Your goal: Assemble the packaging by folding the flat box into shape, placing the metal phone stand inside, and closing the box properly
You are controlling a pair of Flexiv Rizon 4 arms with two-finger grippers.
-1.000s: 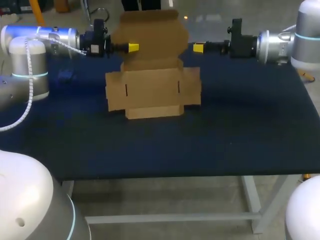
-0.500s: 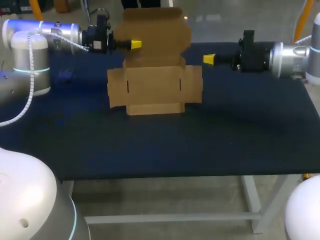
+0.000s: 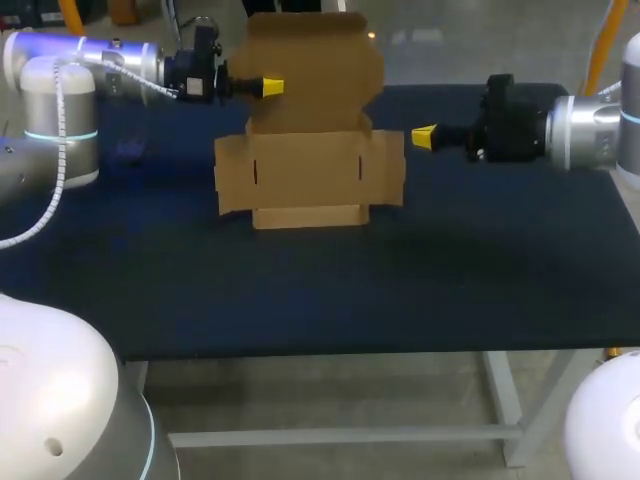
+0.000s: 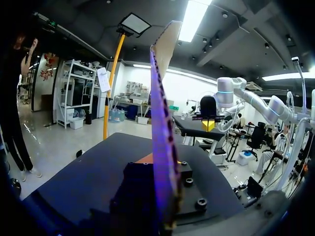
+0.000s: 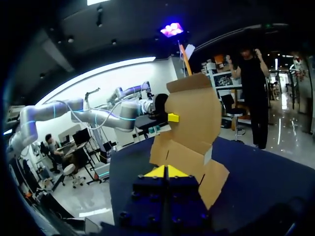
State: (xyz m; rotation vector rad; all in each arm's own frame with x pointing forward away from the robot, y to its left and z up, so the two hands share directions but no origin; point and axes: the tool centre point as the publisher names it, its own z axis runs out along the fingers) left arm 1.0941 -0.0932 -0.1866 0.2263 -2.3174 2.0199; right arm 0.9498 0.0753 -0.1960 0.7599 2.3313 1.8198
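Observation:
The brown cardboard box (image 3: 305, 180) lies partly folded on the dark table, with its big lid flap (image 3: 315, 70) standing upright at the back. My left gripper (image 3: 268, 88) is shut on the flap's left edge. In the left wrist view the flap (image 4: 162, 137) runs edge-on between the fingers. My right gripper (image 3: 424, 137) hovers shut and empty just right of the box, a small gap from its right side flap. Its yellow tips (image 5: 166, 171) are pressed together, the box (image 5: 189, 142) ahead of them. No metal phone stand is in view.
The dark blue table top (image 3: 300, 290) stretches wide in front of the box, to its front edge. The table's right edge lies under my right arm (image 3: 580, 130). My left arm (image 3: 90, 70) comes in over the back left corner.
My right gripper has shut and drawn back from the lid flap, to the right and toward the front. My left gripper has risen slightly with the flap.

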